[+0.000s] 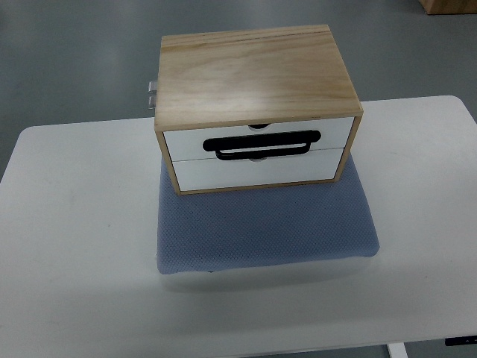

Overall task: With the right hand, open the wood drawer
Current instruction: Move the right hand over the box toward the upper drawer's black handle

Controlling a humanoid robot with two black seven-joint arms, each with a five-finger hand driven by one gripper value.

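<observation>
No robot hand in the top view; neither arm enters from either edge, so finger state cannot be told for left or right.

Wood drawer unit (pixel 257 104) sits mid-bench, toward the far side, resting on the rear part of a blue-grey pad (pixel 264 227). The pad lies flat on the white bench (pixel 74 246).

Two drawer fronts face the robot's side, stacked. Upper drawer front (pixel 186 144) and lower drawer front (pixel 257 173) are both flush with the frame, so closed. Black handle (pixel 262 145) spans the seam between them, long axis running left to right, parallel to the bench's near edge. Which drawer it belongs to is unclear.

Judgement: pull direction is straight toward the robot, across the handle's length. Handle sits near centre, slightly right, so the right arm has no worse a reach than the left.

Materials: pale grained wood top and sides, smooth white fronts, slim dark bar handle with rounded ends. Pad is dimpled, soft-looking, corners rounded; likely grips the box against sliding. Small metal fitting (pixel 151 95) protrudes at the box's rear left.
</observation>
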